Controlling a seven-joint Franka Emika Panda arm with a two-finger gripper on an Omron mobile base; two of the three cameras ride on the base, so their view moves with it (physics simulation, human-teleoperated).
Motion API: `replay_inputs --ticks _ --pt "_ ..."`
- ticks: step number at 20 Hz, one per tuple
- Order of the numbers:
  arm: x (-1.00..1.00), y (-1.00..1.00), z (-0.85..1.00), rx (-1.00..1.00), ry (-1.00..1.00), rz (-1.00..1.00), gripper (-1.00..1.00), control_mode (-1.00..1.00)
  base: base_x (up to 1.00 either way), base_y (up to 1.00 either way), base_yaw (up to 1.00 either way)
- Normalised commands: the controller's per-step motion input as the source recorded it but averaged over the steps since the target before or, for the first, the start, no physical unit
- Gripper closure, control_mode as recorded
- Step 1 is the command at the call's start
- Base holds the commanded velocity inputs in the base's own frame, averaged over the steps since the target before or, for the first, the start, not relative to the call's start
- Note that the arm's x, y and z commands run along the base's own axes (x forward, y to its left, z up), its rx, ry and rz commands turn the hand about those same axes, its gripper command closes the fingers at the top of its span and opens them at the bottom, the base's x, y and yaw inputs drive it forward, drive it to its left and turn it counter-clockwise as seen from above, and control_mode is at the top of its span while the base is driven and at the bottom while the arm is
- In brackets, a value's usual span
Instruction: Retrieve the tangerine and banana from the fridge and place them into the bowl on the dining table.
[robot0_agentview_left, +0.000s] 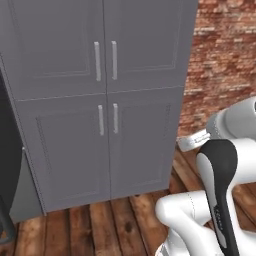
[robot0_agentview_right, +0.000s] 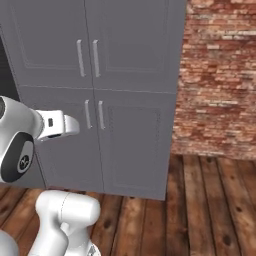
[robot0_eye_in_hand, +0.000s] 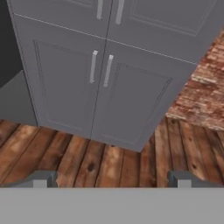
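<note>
four cabinet doors, four handles

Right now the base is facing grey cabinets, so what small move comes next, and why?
Probably turn the base left toward the fridge. Its dark side shows just at the left edge, while the grey panelled cabinet fills the front. The gripper is open and holds nothing, out over the wooden floor.

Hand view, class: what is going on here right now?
The hand is open and holds nothing. It faces a tall grey cabinet with four shut doors, standing on a wooden floor beside a brick wall. The dark fridge sits at the cabinet's left edge; nothing has been fetched from it yet.
</note>
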Motion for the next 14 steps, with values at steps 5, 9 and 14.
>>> replay_inputs --ticks 5,9,14 --pt "0.00 0.00 0.00 0.00 0.00 0.00 -1.00 1.00 -0.63 0.34 0.00" --pt "0.00 0.00 0.00 0.00 0.00 0.00 -1.00 1.00 -0.55 0.49 0.00" --pt "0.00 0.00 0.00 0.00 0.00 0.00 -1.00 1.00 -0.45 0.66 0.00"
